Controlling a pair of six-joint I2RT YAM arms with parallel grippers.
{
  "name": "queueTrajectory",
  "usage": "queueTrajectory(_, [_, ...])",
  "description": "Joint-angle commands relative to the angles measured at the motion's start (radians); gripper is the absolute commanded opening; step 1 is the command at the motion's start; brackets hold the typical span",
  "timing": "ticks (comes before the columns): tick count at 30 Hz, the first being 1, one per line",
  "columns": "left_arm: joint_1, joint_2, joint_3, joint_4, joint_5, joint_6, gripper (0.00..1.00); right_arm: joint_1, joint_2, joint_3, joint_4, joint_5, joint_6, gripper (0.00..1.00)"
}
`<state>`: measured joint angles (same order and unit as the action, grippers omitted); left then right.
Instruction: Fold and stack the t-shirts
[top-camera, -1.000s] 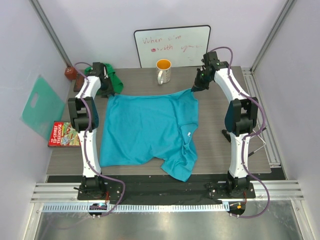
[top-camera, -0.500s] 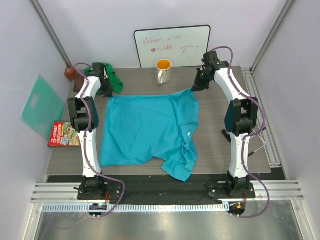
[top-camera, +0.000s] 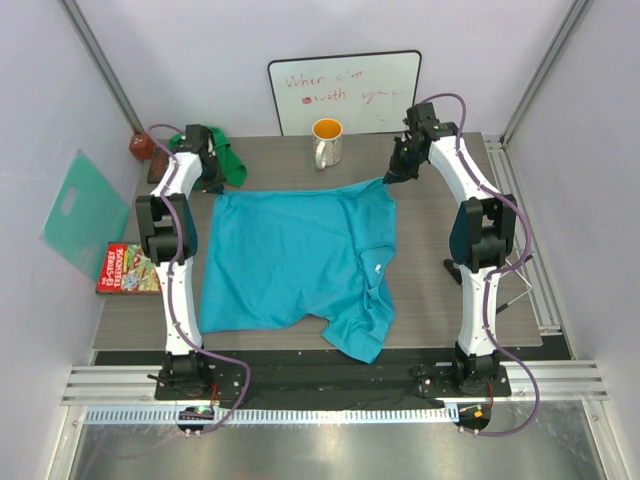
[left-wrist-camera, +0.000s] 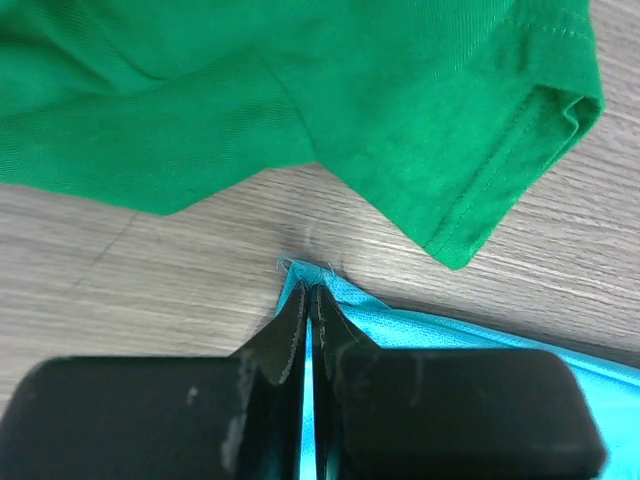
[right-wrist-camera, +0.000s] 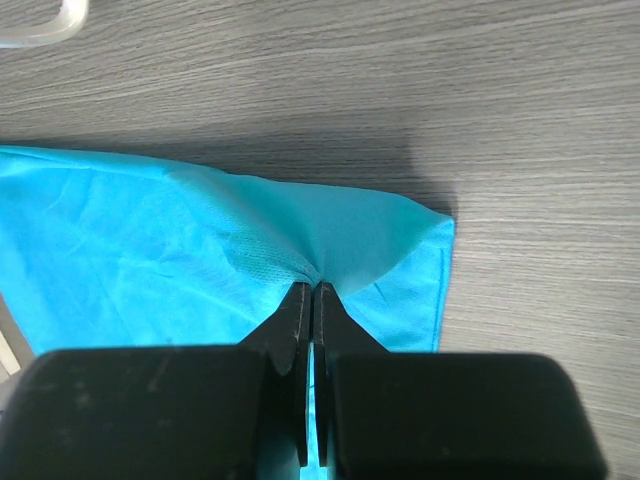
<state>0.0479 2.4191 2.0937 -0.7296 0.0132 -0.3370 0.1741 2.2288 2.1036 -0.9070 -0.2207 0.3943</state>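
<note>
While both arms stretch far, left gripper (left-wrist-camera: 308, 292) is clamped on the far-left corner of the turquoise t-shirt (top-camera: 290, 255), spread mid-table. Right gripper (right-wrist-camera: 312, 290) is clamped on its far-right corner. Green t-shirt (left-wrist-camera: 300, 100) lies bunched far-left.

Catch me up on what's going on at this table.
The robot is working on the turquoise t-shirt, which is spread mostly flat on the table. The left claw is shut on its far left corner and the right claw is shut on its far right corner. No fold has been made yet. The green t-shirt lies bunched at the back left, just beyond the left claw.
</note>
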Motion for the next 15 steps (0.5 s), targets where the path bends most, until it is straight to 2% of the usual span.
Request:
queueTrajectory(1, [0.000, -0.123, 0.057, 0.015, -0.071, 0.012, 0.00, -0.007, -0.035, 0.013, 0.002, 0.033, -0.031, 0.01])
queueTrajectory(9, [0.001, -0.175, 0.000, 0.018, -0.007, 0.032, 0.00, -0.007, 0.054, 0.167, -0.007, -0.032, -0.018, 0.01])
queueTrajectory(15, [0.001, -0.274, -0.112, 0.045, 0.037, 0.035, 0.00, 0.001, -0.004, 0.122, 0.005, -0.071, -0.012, 0.01])
